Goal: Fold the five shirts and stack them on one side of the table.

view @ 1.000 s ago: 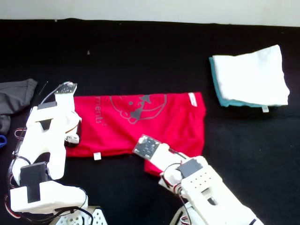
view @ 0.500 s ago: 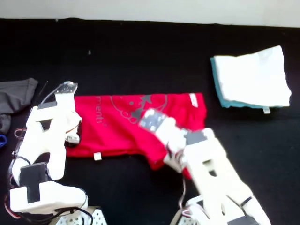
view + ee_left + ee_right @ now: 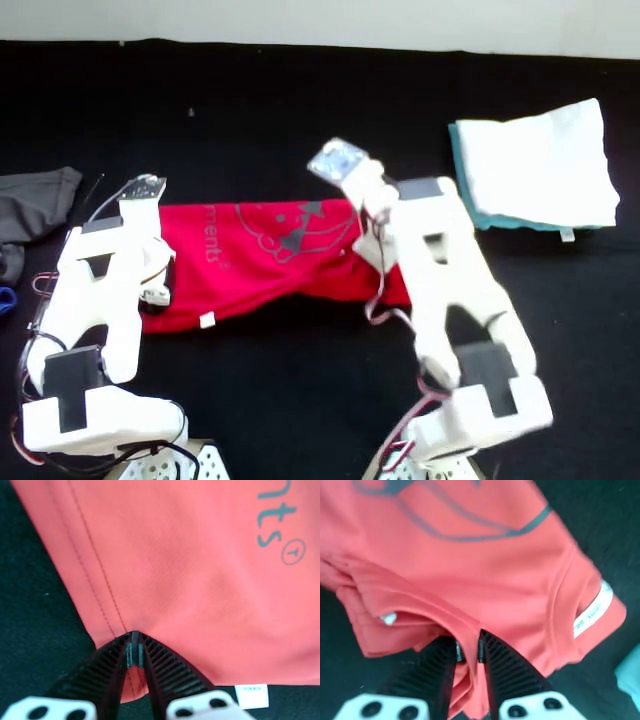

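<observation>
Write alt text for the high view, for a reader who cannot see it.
A red shirt lies across a black table, the left arm at one end, the right arm over the other, bunched end. At right, a folded white shirt tops a teal one; at left, a grey garment.

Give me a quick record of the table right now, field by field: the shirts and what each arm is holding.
red shirt: on the black table, bunched at one end
left fingers: shut on the red shirt's hem
right fingers: shut on the shirt's bunched layers
stack: white shirt on teal shirt, right arm's side
grey shirt: crumpled, left arm's side
</observation>
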Controlling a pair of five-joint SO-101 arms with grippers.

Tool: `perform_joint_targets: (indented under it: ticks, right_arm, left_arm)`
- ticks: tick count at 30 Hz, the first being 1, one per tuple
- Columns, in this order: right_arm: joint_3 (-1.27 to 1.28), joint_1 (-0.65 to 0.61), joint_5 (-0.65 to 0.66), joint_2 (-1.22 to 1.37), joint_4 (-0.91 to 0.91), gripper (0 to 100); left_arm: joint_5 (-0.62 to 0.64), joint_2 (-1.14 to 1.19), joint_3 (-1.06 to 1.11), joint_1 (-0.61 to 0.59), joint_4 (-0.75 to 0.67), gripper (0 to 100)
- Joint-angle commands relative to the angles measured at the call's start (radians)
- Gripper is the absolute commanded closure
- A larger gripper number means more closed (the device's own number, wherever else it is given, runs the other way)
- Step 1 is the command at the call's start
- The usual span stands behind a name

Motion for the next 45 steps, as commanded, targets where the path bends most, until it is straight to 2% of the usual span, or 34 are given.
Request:
perform_joint_targets:
  ticks: [1, 4, 11, 15, 20, 25, 29, 34, 36, 41, 45]
  right_arm:
    - [-0.18, 0.015, -0.095, 0.085, 0.015, 86.1]
    - [-0.257, 0.018, -0.153, 0.15, 0.01, 78.3]
    - [-0.381, 0.12, -0.362, 0.15, 0.061, 78.2]
    - [-0.389, 0.134, -0.361, 0.05, 0.216, 79.7]
    - [-0.386, 0.137, -0.359, -0.038, 0.326, 99.5]
    - [-0.395, 0.154, -0.359, -0.076, 0.398, 99.4]
    - [-0.361, 0.199, -0.359, -0.191, 0.467, 99.3]
    - [-0.148, 0.232, -0.359, -0.315, 0.449, 99.3]
    - [-0.056, 0.232, -0.359, -0.364, 0.42, 99.3]
    - [0.093, 0.231, -0.359, -0.507, 0.392, 99.3]
    - [0.143, 0.231, -0.359, -0.595, 0.392, 99.3]
  left_arm:
    - [0.005, 0.005, 0.002, 0.005, -0.032, 99]
    - [0.005, 0.005, 0.002, 0.005, -0.032, 99]
    - [0.005, 0.005, 0.002, 0.005, -0.032, 99]
    - [0.005, 0.005, 0.002, 0.005, -0.032, 99]
    - [0.005, 0.005, 0.002, 0.005, -0.032, 99]
    - [0.006, -0.025, -0.031, 0.008, -0.014, 99]
    - [0.025, -0.127, -0.173, 0.024, 0.175, 98]
    - [0.103, -0.234, -0.36, 0.013, 0.374, 98]
    - [0.107, -0.231, -0.384, -0.015, 0.381, 96]
    - [0.184, -0.094, -0.4, -0.122, 0.281, 80]
    - [0.19, 0.062, -0.461, -0.136, 0.238, 80]
